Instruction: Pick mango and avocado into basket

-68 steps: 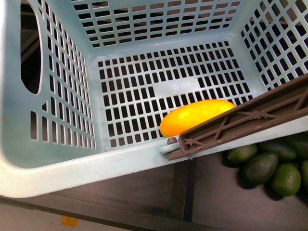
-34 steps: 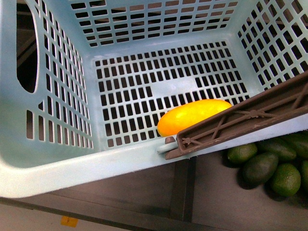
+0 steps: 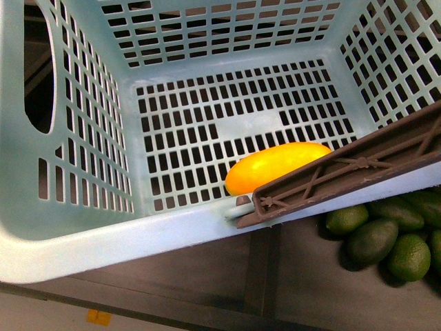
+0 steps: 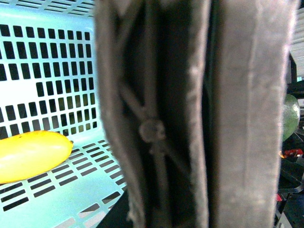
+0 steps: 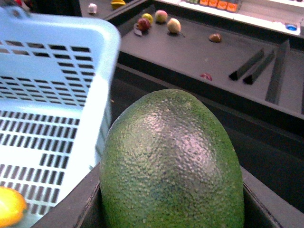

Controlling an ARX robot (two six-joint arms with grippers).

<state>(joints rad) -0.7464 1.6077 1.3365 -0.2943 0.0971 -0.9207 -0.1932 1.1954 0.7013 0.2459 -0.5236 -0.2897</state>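
Right pincer: its jaws are out of frame in the right wrist view, but the avocado [image 5: 172, 166] fills the picture and sits between dark finger edges, so I judge it gripped; the hold itself is not plainly seen.
Left pincer: the left wrist view is blocked by the brown handle [image 4: 190, 114] up close; whether it is open or closed I cannot tell.
Avocado's place: just beside the basket [image 5: 71, 42] rim, outside it, not yet over the floor.
Mango: the mango [image 3: 275, 167] already lies on the basket floor, against the near wall under the handle [image 3: 351, 172].
Step in hand: carry the avocado over the rim and set it down. Judged best to clear the rim and the handle first, lower onto bare grid away from the mango, and release low so the oval fruit does not roll.
Risk: the pebbled skin looks glossy, so it may slip.
Surface: dark shelf, with more avocados [image 3: 375, 238] heaped beyond the basket's corner.
Room: a dark display counter [image 5: 213, 57] with small fruits [image 5: 159, 21] and divider strips [image 5: 251, 64] far off.
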